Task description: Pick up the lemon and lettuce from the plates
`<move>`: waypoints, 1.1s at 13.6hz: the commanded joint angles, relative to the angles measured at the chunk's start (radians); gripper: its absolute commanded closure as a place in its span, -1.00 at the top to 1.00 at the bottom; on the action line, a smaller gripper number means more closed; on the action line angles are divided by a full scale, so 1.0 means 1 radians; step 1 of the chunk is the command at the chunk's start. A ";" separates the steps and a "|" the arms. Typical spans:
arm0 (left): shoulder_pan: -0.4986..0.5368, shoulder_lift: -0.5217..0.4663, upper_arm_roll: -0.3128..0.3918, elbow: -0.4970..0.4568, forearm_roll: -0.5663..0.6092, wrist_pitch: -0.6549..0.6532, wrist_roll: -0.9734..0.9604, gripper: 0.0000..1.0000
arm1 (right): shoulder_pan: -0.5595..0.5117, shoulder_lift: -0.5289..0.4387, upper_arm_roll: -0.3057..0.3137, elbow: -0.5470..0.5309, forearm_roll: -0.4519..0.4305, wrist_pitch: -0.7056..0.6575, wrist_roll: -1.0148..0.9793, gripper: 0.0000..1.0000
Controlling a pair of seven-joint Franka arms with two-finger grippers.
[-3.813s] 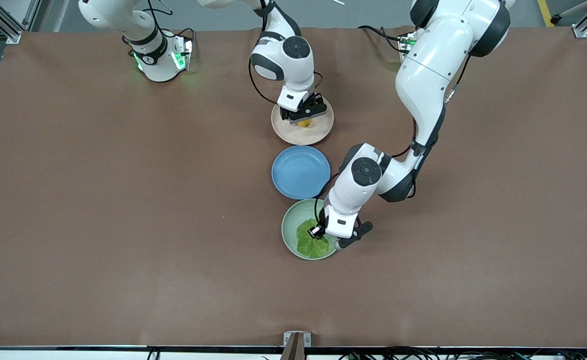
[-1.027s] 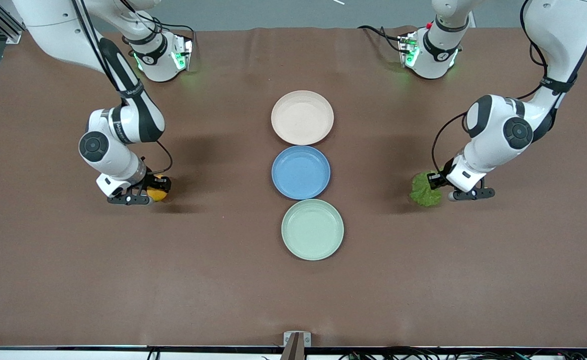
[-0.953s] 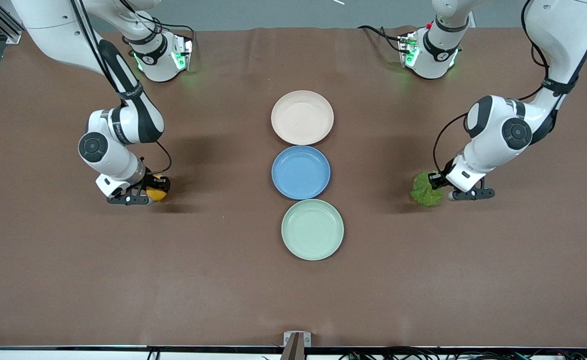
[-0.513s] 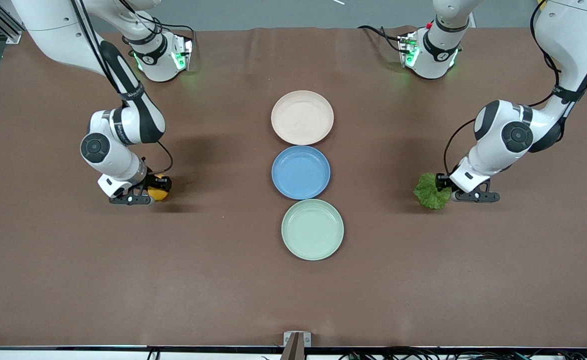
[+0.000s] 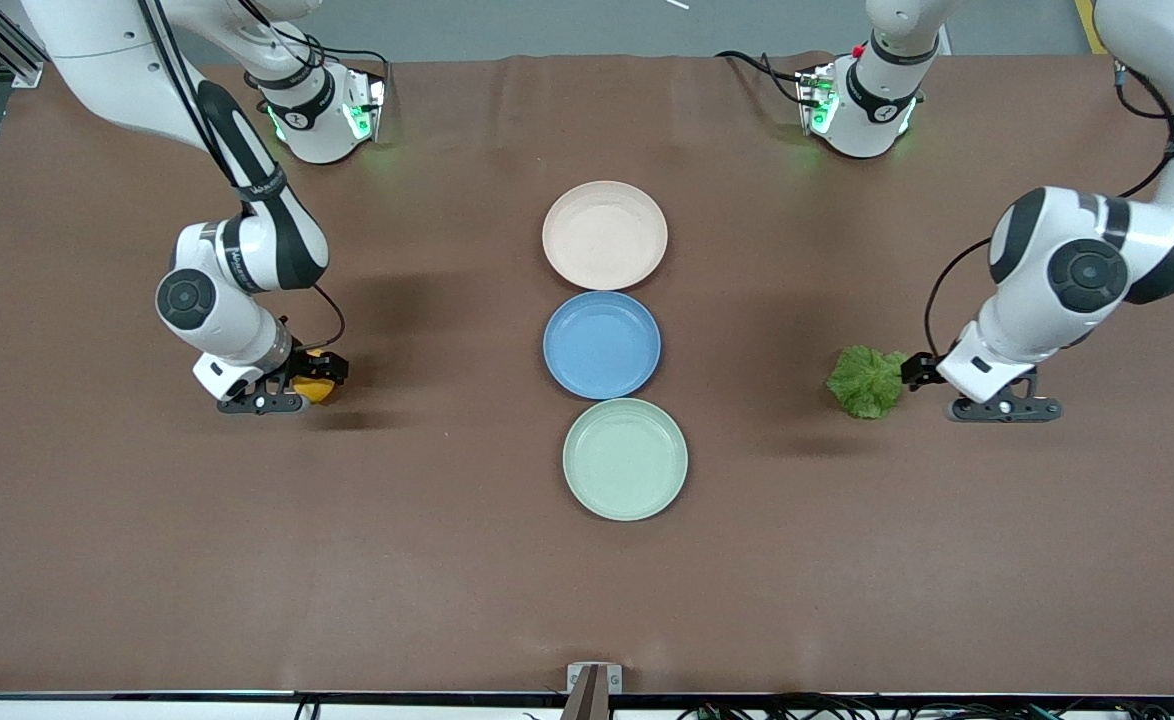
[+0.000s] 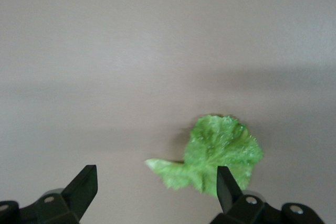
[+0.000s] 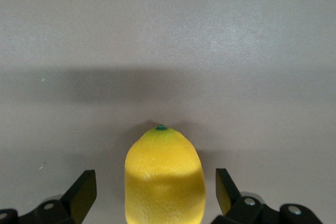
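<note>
Right claw spread astride small smooth yellow lemon on brown worktop | left claw spread beside ruffled green lettuce leaf | risk: clipped lemon rolling away.

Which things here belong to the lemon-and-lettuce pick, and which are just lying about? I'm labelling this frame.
Part of the job:
lemon, between the open right gripper
lettuce, on the table by the open left gripper
beige-pink plate
mint green plate

Just lying about:
blue plate
</note>
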 commanded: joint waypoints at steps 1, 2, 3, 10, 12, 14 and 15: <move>0.027 -0.015 -0.011 0.148 -0.107 -0.159 0.110 0.99 | -0.020 -0.054 0.017 0.167 -0.005 -0.290 -0.013 1.00; 0.054 -0.024 -0.011 0.194 -0.141 -0.208 0.146 0.99 | -0.017 -0.057 0.015 0.240 -0.005 -0.396 -0.014 1.00; 0.080 -0.035 -0.011 0.243 -0.169 -0.265 0.186 0.99 | -0.017 -0.060 0.015 0.303 -0.005 -0.470 -0.013 1.00; 0.159 -0.072 -0.011 0.389 -0.255 -0.431 0.274 1.00 | -0.068 -0.063 0.009 0.590 -0.041 -0.779 -0.091 1.00; 0.150 -0.081 0.015 0.389 -0.287 -0.434 0.280 1.00 | -0.102 -0.061 0.009 0.669 -0.042 -0.822 -0.203 1.00; 0.038 -0.134 0.134 0.386 -0.307 -0.444 0.284 1.00 | -0.146 -0.048 0.009 0.783 -0.041 -0.907 -0.209 1.00; -0.060 -0.163 0.244 0.386 -0.336 -0.464 0.296 1.00 | -0.170 -0.046 0.010 0.800 -0.027 -0.909 -0.211 1.00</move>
